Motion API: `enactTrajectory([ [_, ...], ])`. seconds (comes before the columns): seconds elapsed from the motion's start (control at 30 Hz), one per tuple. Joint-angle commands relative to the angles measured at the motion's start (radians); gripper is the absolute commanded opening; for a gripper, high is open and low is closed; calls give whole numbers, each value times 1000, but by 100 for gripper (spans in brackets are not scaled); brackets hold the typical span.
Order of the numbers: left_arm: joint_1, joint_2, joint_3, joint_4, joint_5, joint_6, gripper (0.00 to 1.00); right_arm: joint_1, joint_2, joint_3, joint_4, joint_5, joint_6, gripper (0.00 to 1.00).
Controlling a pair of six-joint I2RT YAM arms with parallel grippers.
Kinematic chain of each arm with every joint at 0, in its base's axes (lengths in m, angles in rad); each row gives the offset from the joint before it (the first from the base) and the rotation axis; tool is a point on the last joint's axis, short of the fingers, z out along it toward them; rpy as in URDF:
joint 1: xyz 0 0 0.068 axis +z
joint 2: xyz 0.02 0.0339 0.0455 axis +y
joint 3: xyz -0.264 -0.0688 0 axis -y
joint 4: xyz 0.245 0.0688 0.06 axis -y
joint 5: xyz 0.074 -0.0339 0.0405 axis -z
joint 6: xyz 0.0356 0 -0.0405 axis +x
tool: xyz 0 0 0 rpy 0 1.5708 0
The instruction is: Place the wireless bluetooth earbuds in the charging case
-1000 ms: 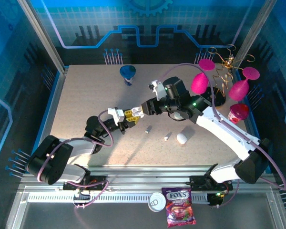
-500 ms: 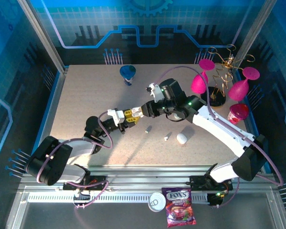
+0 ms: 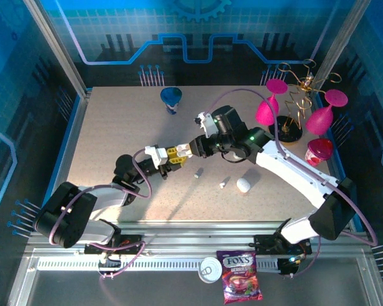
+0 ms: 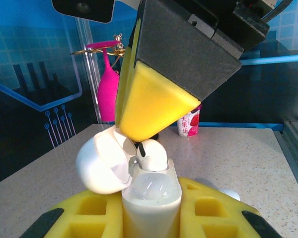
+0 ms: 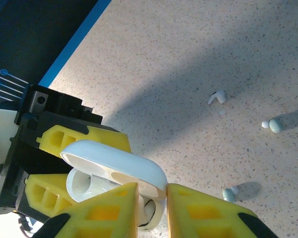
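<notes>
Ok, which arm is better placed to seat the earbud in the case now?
Right. The right jaws appear to pinch a tiny glossy white earbud at the mouth of the open white pebble-shaped charging case, which the left jaws clamp upright. The left arm is occupied steadying the case.

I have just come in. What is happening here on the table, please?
The left pincer holds a white pebble-shaped plastic charging case with its lid open. The right pincer pinches a tiny white glossy stemmed earbud at the case's opening, not fully seated. At least one more loose white earbud lies on the speckled beige table.
</notes>
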Motion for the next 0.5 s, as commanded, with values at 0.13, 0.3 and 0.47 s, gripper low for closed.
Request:
enactTrajectory([
  [0.13, 1, -21, 13, 76, 32, 64, 0, 8, -92, -35, 35, 1, -13, 32],
  [0.3, 1, -11, 24, 75, 32, 68, 0, 26, -74, -34, 32, -8, 9, 33],
  [0.47, 1, -7, 37, 76, 40, 65, 0, 48, -51, -37, 33, 9, 13, 34],
])
